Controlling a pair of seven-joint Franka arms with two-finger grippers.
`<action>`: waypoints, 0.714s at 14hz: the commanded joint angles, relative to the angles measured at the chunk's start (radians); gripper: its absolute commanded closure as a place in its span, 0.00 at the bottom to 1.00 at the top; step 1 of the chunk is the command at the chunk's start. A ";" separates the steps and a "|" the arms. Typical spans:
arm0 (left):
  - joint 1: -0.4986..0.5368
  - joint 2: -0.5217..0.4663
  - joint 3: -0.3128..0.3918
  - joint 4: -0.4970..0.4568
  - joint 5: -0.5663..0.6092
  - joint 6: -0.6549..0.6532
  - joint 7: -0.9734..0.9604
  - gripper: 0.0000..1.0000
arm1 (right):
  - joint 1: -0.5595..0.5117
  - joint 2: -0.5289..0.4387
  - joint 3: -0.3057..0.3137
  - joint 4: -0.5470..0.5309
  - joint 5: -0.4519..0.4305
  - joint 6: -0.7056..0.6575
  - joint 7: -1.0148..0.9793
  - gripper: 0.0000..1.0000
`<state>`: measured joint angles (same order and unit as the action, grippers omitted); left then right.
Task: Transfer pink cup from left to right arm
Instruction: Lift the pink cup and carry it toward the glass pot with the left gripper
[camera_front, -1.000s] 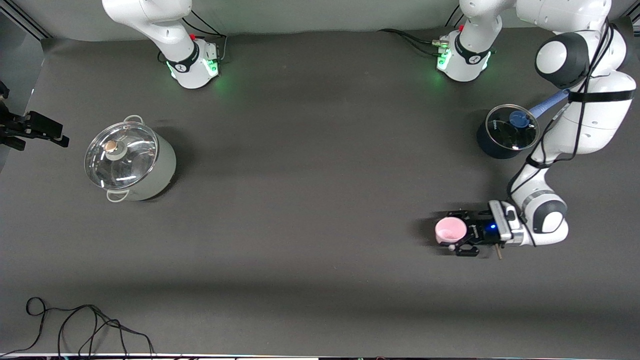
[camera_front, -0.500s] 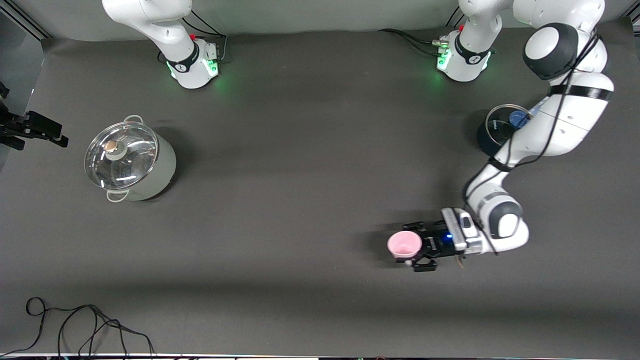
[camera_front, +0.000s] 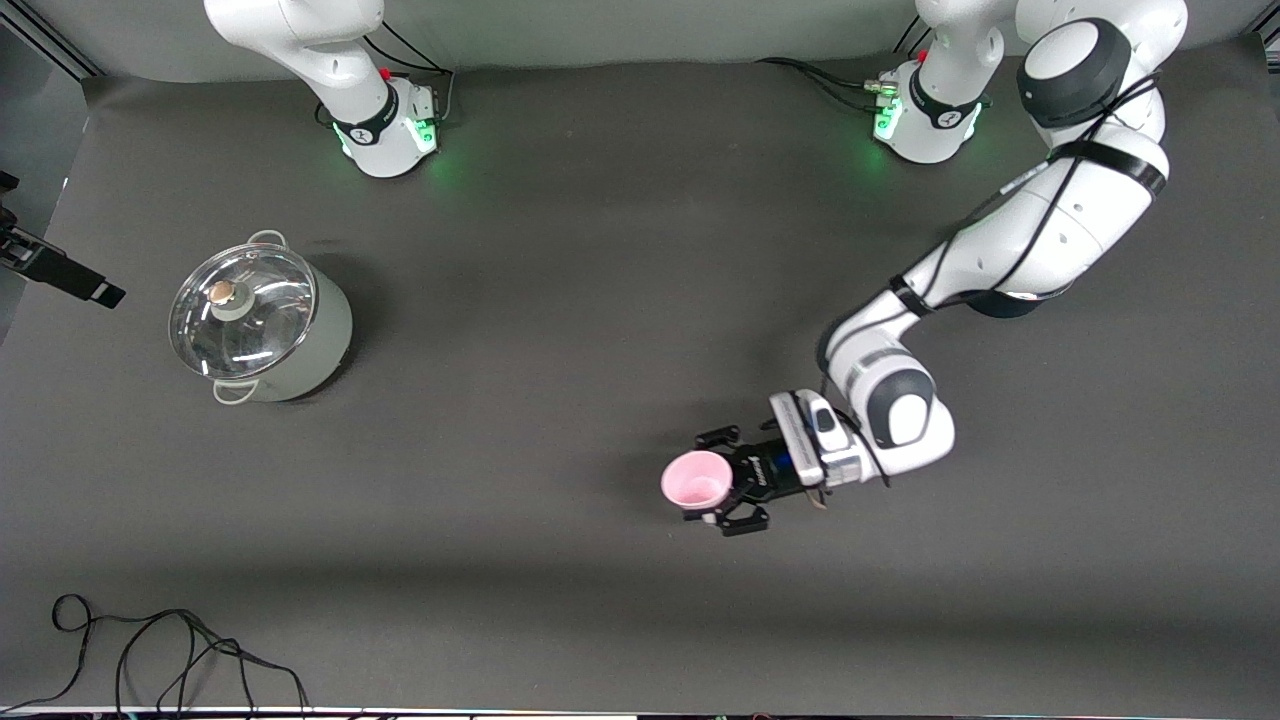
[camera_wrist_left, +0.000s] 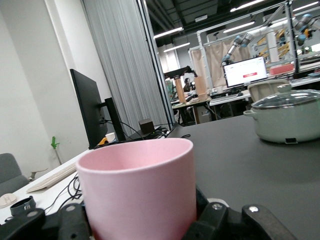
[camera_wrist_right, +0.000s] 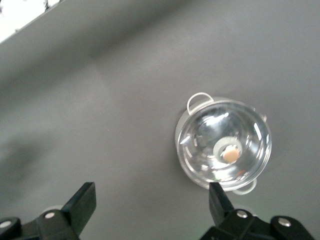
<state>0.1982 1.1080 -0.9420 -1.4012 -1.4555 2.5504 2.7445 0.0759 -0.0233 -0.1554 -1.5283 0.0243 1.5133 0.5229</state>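
Note:
The pink cup (camera_front: 696, 479) stands upright between the fingers of my left gripper (camera_front: 716, 481), well above the table near its middle, toward the front camera. The left gripper is shut on the cup's side. In the left wrist view the cup (camera_wrist_left: 137, 190) fills the foreground, with the black fingers (camera_wrist_left: 215, 222) against its sides. My right gripper (camera_wrist_right: 152, 197) is open and empty, high over the right arm's end of the table, and looks down beside the lidded pot.
A pale green pot with a glass lid (camera_front: 258, 322) stands toward the right arm's end; it also shows in the right wrist view (camera_wrist_right: 223, 145) and the left wrist view (camera_wrist_left: 287, 117). A dark pan (camera_front: 1000, 305) is mostly hidden under the left forearm. A black cable (camera_front: 150, 650) lies at the front edge.
My left gripper has carried the pink cup steadily toward the right arm's end of the table, now near the middle. The left forearm now covers the dark pan.

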 joint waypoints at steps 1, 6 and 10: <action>-0.003 0.006 -0.148 0.016 -0.051 0.198 0.098 1.00 | 0.010 -0.018 -0.001 -0.003 0.020 -0.004 0.178 0.00; -0.243 -0.017 -0.225 0.224 -0.048 0.578 -0.086 1.00 | 0.028 -0.014 0.000 -0.001 0.039 -0.004 0.187 0.00; -0.479 -0.033 -0.193 0.465 -0.036 0.763 -0.216 1.00 | 0.059 0.006 0.000 0.005 0.036 -0.002 0.187 0.00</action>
<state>-0.1698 1.0842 -1.1804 -1.0754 -1.4736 3.2547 2.5617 0.1069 -0.0255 -0.1491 -1.5299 0.0496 1.5133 0.6840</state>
